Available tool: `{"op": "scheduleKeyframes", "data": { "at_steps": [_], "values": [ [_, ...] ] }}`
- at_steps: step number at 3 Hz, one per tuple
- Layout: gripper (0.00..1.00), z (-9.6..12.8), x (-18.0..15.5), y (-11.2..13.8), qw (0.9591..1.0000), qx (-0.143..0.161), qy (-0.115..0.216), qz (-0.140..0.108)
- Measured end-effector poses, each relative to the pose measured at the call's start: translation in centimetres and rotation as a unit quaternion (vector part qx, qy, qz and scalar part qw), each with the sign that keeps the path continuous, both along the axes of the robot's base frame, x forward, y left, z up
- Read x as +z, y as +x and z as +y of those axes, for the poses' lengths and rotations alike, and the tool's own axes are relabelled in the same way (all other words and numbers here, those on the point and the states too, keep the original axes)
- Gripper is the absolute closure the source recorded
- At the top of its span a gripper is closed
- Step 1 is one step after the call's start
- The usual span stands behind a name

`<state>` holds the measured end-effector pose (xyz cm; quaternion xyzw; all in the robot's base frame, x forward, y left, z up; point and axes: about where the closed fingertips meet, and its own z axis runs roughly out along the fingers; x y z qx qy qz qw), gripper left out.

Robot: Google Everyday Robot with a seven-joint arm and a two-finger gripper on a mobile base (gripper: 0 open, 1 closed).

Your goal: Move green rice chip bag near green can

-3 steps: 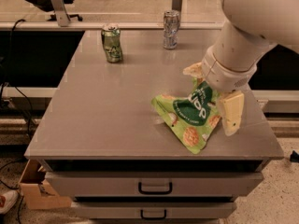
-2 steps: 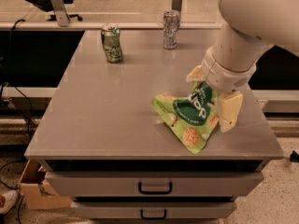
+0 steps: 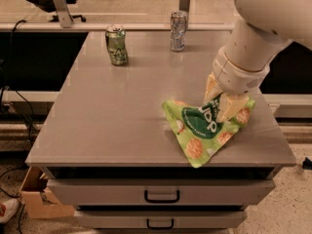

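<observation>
The green rice chip bag [image 3: 201,129] lies crinkled on the right front part of the grey table top [image 3: 107,116]. Its dark green round logo faces up. My gripper [image 3: 222,100] comes down from the upper right, and its two cream fingers are pinched on the bag's upper right part. The green can [image 3: 117,45] stands upright at the back left of the table, well away from the bag and the gripper. The bag's far right corner is partly hidden behind the fingers.
A silver-grey can [image 3: 178,30] stands at the back middle of the table. Two drawers with handles [image 3: 162,196] sit under the top. A cardboard box [image 3: 33,199] is on the floor at the left. A rail and office chairs are behind the table.
The two fingers have drawn together on the bag's upper right part. The bag's right side has bunched up between them. The cans have not moved.
</observation>
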<state>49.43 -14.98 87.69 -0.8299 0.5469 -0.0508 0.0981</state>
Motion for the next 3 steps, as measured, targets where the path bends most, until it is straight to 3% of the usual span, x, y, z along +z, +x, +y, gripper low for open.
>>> {"op": "scheduleKeyframes", "data": {
  "at_steps": [1, 2, 3],
  "values": [
    [0.87, 1.0, 0.4, 0.3, 0.9998, -0.005, 0.02, 0.004],
    [1.0, 1.9, 2.0, 1.5, 0.9982, -0.029, 0.052, -0.002],
    [1.0, 2.5, 4.7, 4.1, 0.9931, -0.057, 0.1, -0.023]
  ]
}}
